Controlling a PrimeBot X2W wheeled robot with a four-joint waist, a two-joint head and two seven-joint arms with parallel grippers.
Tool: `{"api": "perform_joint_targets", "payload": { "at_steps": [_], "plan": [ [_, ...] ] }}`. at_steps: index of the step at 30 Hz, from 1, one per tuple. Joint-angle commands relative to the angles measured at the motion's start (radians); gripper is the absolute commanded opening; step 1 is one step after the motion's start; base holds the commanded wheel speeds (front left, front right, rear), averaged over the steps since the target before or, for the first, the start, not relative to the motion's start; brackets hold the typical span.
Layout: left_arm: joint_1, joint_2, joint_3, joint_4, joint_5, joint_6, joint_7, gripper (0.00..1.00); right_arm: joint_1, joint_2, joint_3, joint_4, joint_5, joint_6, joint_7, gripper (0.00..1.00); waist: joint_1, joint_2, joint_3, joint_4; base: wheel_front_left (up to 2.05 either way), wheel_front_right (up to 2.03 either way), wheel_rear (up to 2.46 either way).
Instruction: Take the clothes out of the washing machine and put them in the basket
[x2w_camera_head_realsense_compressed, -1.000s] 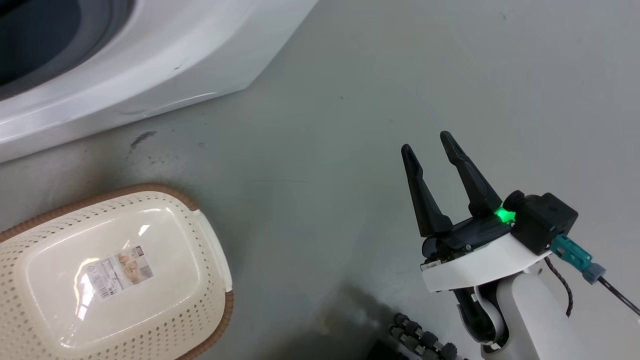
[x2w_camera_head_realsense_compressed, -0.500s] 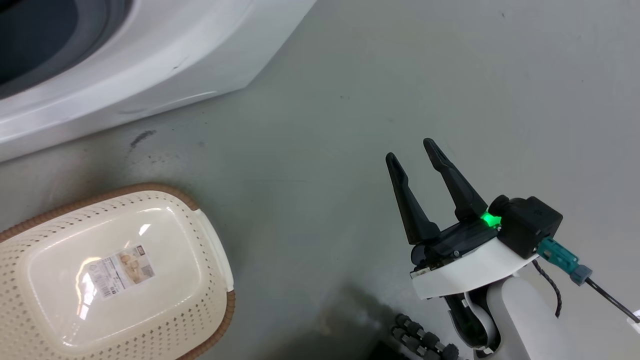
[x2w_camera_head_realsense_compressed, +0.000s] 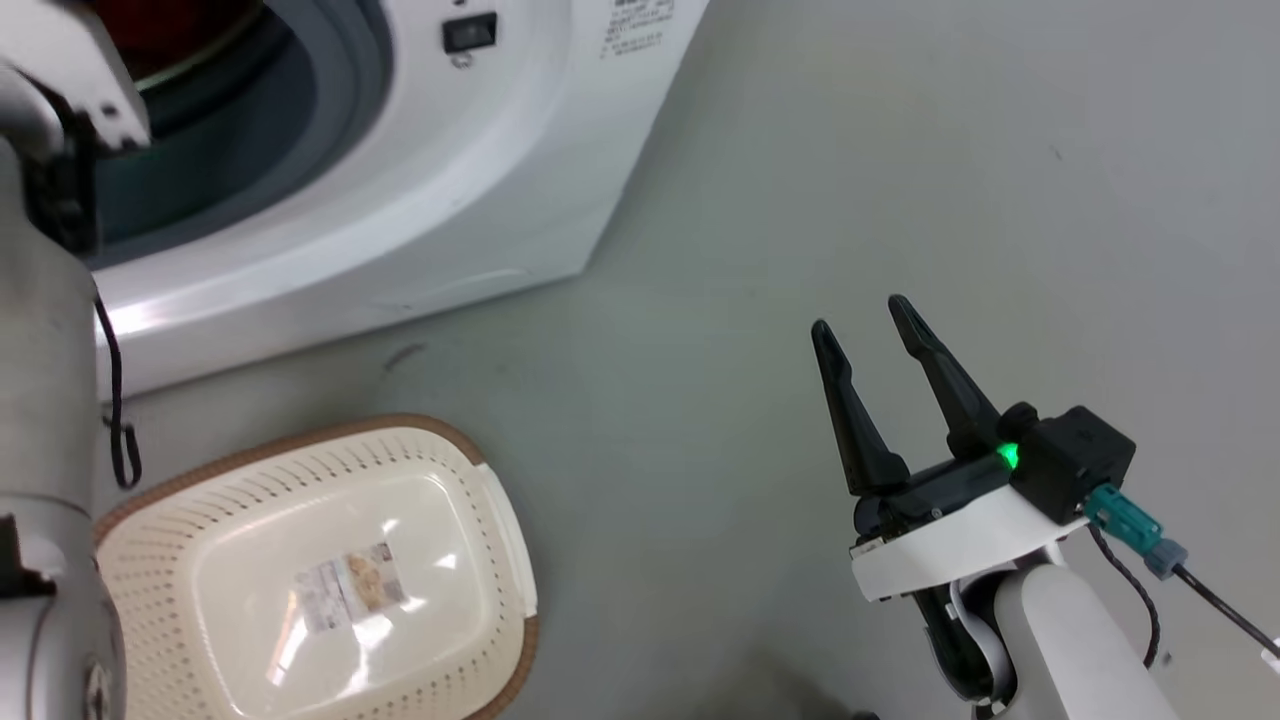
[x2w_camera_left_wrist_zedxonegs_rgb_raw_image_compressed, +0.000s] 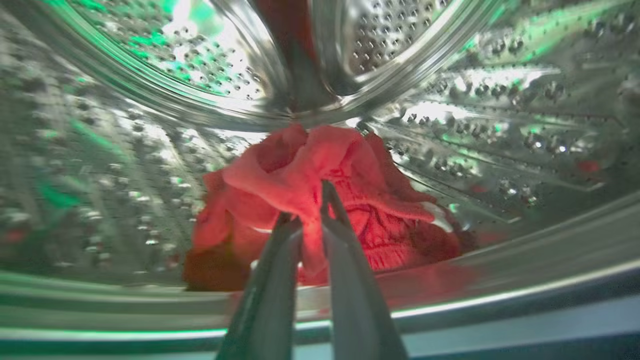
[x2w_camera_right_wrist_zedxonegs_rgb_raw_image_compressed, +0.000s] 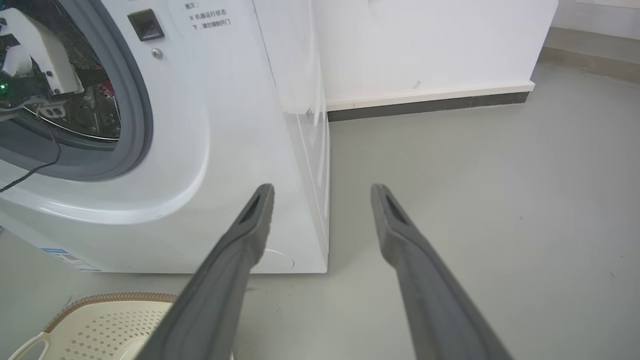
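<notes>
Since the earlier head view the whole picture has shifted, so the camera has moved, not the things. More of the washing machine (x2w_camera_head_realsense_compressed: 480, 180) shows, and the pale left forearm (x2w_camera_head_realsense_compressed: 40, 400) now stands along the left edge, reaching into the opening.

That machine stands on the grey floor (x2w_camera_head_realsense_compressed: 800, 150), its back end near the wall. Its grey ring (x2w_camera_right_wrist_zedxonegs_rgb_raw_image_compressed: 135, 125) frames the steel drum (x2w_camera_left_wrist_zedxonegs_rgb_raw_image_compressed: 150, 125). The basket (x2w_camera_head_realsense_compressed: 170, 520) stands on the floor just before the machine's front, below the opening, with no garment in it.

Over bare floor, well apart from both, the right claw (x2w_camera_head_realsense_compressed: 858, 313) hangs with its fingers spread wide and nothing between them.

Inside the drum, the left claw (x2w_camera_left_wrist_zedxonegs_rgb_raw_image_compressed: 306, 202) has its fingers drawn nearly together with a fold of red cloth between them, though that view is blurred. It looks like a pinch on the clothes (x2w_camera_left_wrist_zedxonegs_rgb_raw_image_compressed: 280, 175).

These clothes lie in a bunched heap on the drum's lower wall, close behind its front lip, straight ahead of the left claw. The heap has no clear long axis.

The basket lies back out through the ring and down on the left arm's side, so the left arm is the nearer one for the carry.
</notes>
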Motion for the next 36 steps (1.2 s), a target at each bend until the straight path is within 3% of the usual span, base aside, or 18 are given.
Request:
{"api": "perform_joint_targets", "payload": {
  "at_steps": [1,7,15,25,36],
  "plan": [
    [0.022,-0.001,0.001,0.005,0.001,-0.001,-0.019,0.00,0.013,0.000,-0.004,0.004,-0.007,-0.001,-0.002,1.00,0.0000,-0.0001,-0.065,0.038,0.00,0.00,0.00],
    [0.144,-0.047,0.026,0.058,-0.048,-0.020,-0.198,0.00,0.051,0.000,-0.031,0.034,-0.042,-0.001,-0.002,1.00,0.0000,-0.0001,-0.185,0.077,0.00,0.00,0.00],
    [0.301,-0.118,0.042,0.011,-0.085,-0.048,-0.264,0.00,0.114,0.000,-0.070,0.055,-0.080,-0.001,-0.002,1.00,0.0000,-0.0001,-0.323,0.151,0.00,0.00,0.00],
    [0.543,-0.204,0.076,-0.345,-0.063,-0.056,-0.263,0.00,0.181,0.000,-0.113,0.027,-0.103,-0.001,0.018,1.00,0.0000,-0.0001,-0.437,0.239,0.00,0.00,0.00],
    [0.777,-0.282,0.069,-0.787,-0.021,-0.048,-0.263,0.00,0.243,0.000,-0.148,-0.048,-0.104,-0.001,0.060,1.00,0.0000,-0.0001,-0.489,0.309,0.00,0.00,0.00]
  ]
}}
